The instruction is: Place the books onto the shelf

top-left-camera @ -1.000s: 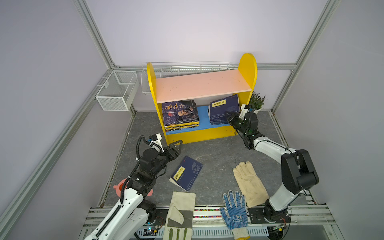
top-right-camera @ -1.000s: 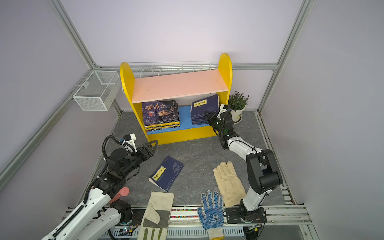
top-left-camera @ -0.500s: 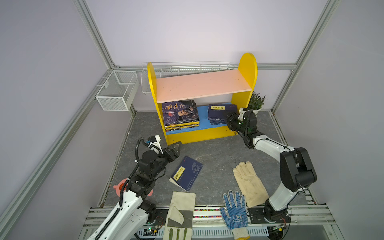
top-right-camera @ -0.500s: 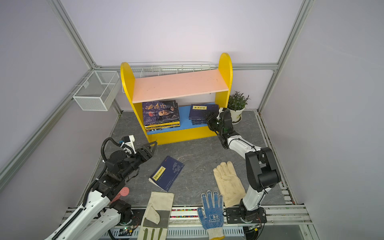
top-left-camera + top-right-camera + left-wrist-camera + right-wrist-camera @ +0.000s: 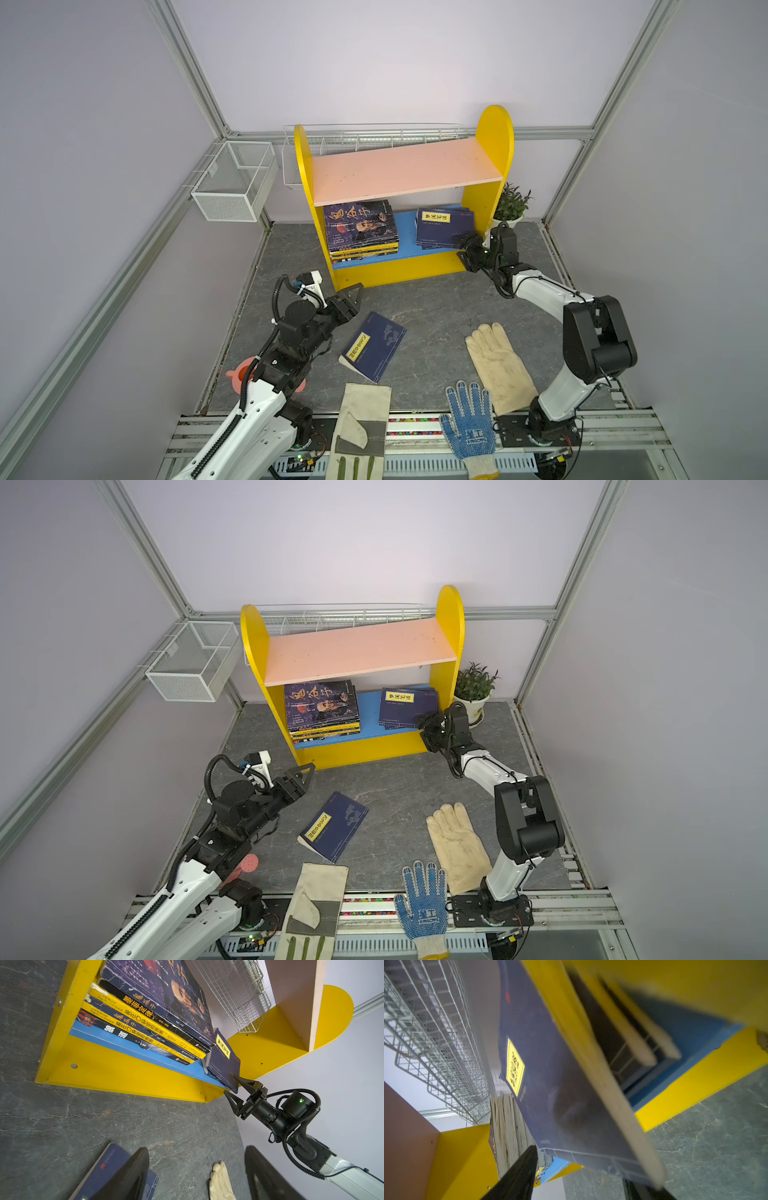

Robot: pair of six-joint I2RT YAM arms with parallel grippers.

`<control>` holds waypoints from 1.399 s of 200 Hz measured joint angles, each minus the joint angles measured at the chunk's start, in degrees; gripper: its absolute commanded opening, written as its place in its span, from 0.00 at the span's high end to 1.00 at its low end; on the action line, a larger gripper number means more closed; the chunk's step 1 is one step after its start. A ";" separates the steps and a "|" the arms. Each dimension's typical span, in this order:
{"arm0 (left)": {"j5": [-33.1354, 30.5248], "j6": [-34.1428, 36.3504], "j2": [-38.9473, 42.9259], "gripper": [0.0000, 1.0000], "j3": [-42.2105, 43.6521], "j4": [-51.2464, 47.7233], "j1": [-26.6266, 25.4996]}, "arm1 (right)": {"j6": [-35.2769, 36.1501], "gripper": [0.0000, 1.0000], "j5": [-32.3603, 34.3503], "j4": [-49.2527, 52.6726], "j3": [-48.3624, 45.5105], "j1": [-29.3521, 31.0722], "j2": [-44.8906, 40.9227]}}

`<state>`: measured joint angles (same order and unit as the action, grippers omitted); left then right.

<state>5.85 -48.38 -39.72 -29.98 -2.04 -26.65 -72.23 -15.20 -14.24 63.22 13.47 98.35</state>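
Observation:
The shelf [image 5: 407, 170] [image 5: 357, 650] stands at the back, its pink upper board bare. On its blue lower board lie two stacks of books: a thick left stack [image 5: 359, 226] [image 5: 158, 1001] and thin navy ones on the right, topped by a yellow-labelled navy book [image 5: 442, 226] [image 5: 405, 706] [image 5: 542, 1064]. My right gripper [image 5: 464, 250] [image 5: 232, 1086] [image 5: 581, 1178] is open, its jaws either side of that book's front corner. Another navy book [image 5: 374, 345] [image 5: 334, 825] [image 5: 104, 1172] lies on the floor. My left gripper [image 5: 353, 297] [image 5: 197, 1167] hovers open just behind it, empty.
A cream glove [image 5: 498, 365], a blue dotted glove [image 5: 469, 415] and a tan-grey glove [image 5: 361, 424] lie along the front. A potted plant [image 5: 511, 203] stands right of the shelf. Wire baskets [image 5: 232, 183] hang on the left wall and behind the shelf.
My right gripper has opened and let go of the navy book, which dropped but still lies tilted on the right stack. The left arm has barely moved.

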 measured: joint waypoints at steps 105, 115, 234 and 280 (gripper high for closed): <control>-2.05 -1.11 -0.96 0.27 0.15 -0.15 0.00 | 16.98 0.76 5.49 15.34 3.06 7.65 -6.73; -2.16 -1.11 -1.49 0.27 0.15 -0.17 0.00 | 18.14 0.82 5.51 16.44 4.15 7.63 -6.27; -4.70 -2.51 -2.03 0.27 0.33 -3.37 0.00 | 22.34 0.85 4.68 20.44 13.86 7.15 3.82; -5.51 -2.67 -1.01 0.27 0.37 -3.50 0.00 | 22.36 0.83 5.53 20.76 14.10 5.86 3.96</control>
<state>0.34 -51.05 -40.73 -29.61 -5.54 -26.65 -49.87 -9.67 6.52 77.32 19.33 102.30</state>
